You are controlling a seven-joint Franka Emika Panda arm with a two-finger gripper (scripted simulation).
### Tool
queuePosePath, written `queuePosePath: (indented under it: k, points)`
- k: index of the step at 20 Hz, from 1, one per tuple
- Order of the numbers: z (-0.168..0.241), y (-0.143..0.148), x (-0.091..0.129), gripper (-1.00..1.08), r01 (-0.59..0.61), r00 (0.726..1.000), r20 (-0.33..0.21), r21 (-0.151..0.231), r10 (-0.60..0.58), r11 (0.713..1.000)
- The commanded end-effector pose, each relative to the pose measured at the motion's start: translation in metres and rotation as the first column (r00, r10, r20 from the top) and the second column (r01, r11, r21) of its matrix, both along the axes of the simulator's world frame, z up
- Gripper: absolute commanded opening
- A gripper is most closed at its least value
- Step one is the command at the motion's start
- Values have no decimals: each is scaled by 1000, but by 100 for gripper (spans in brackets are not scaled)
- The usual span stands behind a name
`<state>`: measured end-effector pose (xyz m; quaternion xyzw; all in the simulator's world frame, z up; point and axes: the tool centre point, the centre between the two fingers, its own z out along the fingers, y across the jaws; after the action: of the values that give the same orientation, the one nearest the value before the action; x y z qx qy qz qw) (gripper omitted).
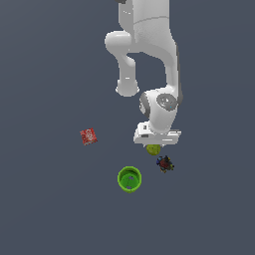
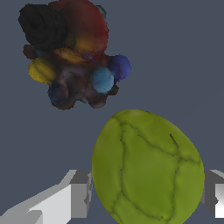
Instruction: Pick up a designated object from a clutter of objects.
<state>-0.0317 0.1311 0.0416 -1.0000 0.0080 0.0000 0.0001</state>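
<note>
Olive lump (image 2: pixel 148 168) fills wrist view, sitting between gripper (image 2: pixel 146 194) fingers (image 2: pixel 78 192); jaws spread either side, whether they're touching yet, can't tell. Multicoloured toy (image 2: pixel 72 54) just beyond. Exterior view: gripper (image 1: pixel 155 144) low over lump (image 1: pixel 153 149), lined up for grab; toy (image 1: pixel 165 163) beside, green cup (image 1: pixel 129 179) near, red packet (image 1: pixel 88 135) well apart.

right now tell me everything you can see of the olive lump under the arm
The olive lump is a small rounded yellow-green dome, matt, crossed by dark crack-like lines that divide it into shell-like segments. In the wrist view it sits between the two pale fingers of the claw, one on either side; whether they touch it cannot be told. In the exterior view it is partly hidden under the arm's hand, with the dark multicoloured toy close beside it, apart from it.
</note>
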Motion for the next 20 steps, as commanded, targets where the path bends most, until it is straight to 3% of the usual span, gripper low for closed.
queuePosePath:
  k: [1, 11, 20]
  points:
    - [-1, 0, 0, -100, 0, 1000, 0, 0, 0, 1000]
    - [7, 1, 2, -100, 0, 1000, 0, 0, 0, 1000]
    - [50, 8, 15, -100, 0, 1000, 0, 0, 0, 1000]
